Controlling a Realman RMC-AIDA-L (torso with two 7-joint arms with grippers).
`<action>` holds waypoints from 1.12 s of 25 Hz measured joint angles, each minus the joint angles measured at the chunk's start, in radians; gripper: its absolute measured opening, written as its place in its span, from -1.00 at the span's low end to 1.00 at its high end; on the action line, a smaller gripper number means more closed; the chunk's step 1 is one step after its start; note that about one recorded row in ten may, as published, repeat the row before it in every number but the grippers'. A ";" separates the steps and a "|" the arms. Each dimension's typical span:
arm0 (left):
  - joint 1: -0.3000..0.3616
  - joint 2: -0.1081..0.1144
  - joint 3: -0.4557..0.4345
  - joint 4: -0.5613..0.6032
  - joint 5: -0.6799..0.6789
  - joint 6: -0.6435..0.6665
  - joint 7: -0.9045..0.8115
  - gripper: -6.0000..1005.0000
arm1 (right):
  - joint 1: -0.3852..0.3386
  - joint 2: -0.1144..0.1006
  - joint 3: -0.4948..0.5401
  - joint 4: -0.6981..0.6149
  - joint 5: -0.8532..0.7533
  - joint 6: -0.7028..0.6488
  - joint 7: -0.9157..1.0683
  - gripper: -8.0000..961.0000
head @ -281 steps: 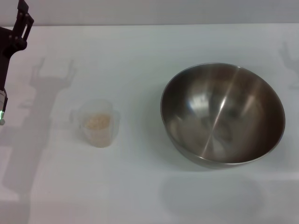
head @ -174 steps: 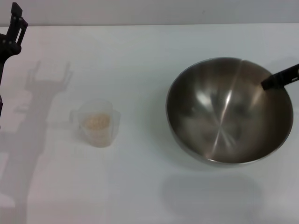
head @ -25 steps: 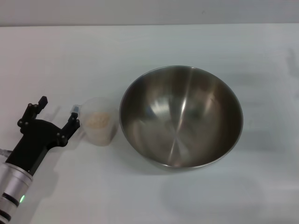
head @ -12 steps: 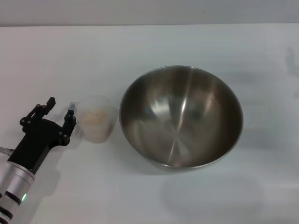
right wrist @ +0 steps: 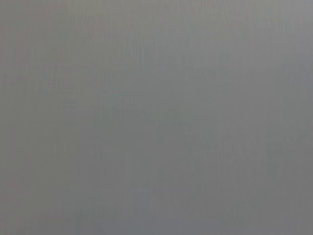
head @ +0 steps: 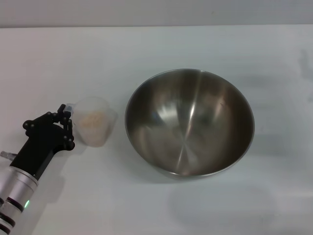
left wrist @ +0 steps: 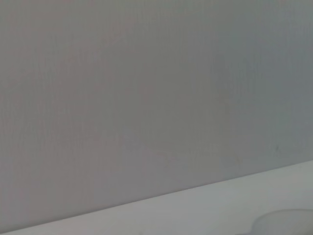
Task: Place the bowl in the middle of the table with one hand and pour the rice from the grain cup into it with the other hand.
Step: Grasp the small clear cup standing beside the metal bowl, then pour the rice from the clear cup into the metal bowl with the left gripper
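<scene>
The grain cup (head: 94,126), clear plastic with pale rice (head: 90,119) inside, stands on the white table (head: 161,44) just left of the bowl. My left gripper (head: 67,120) reaches in from the lower left, and its fingers are closed at the cup's left side, where the small handle is. The bowl (head: 190,122), large, shiny steel and empty, sits around the middle of the table, close to the cup but apart from it. My right gripper is out of view. The wrist views show only plain grey and a strip of table.
The left arm's black and silver wrist (head: 22,181) lies over the table's front left corner. Bare white tabletop lies behind, in front of and to the right of the bowl.
My left gripper's fingers have closed in on the cup's handle side. The cup has shifted a little left. The bowl has moved left, closer to the cup.
</scene>
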 joint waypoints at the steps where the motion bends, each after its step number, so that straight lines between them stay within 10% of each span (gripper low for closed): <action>1: -0.001 0.000 0.000 -0.004 0.000 0.001 0.000 -0.77 | 0.000 0.000 0.000 0.001 0.000 0.000 0.000 0.22; 15: -0.026 -0.001 -0.029 -0.043 0.000 0.084 0.082 -0.93 | -0.003 0.000 0.000 0.003 0.000 -0.009 0.000 0.22; 28: -0.160 -0.002 -0.014 -0.128 0.204 0.253 1.177 -0.91 | 0.004 -0.001 0.008 -0.003 0.000 -0.010 0.000 0.22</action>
